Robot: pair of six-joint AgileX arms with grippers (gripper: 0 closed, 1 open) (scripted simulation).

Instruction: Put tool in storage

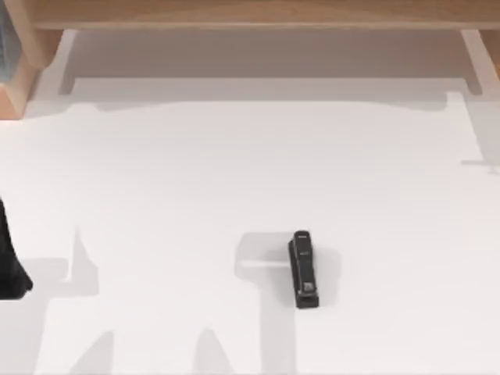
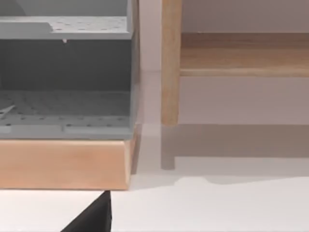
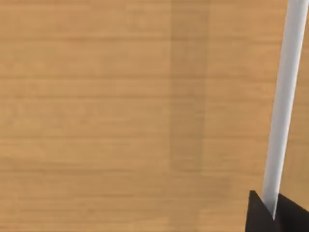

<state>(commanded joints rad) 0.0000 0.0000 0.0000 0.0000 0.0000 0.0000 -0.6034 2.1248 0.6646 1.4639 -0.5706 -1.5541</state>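
Stapler (image 1: 304, 269) is lying on white table (image 1: 156, 195) at 5 o'clock from centre (metal patch at near end). Left arm (image 1: 11, 262) is sitting at 9 o'clock edge; end effector state: can't tell for either.

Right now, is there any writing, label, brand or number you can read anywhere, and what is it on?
None can be read.
Stapler: faint marks on its top, too small to read.
Grey perforated storage unit: plain, no label.
Wooden shelf and table: no text.
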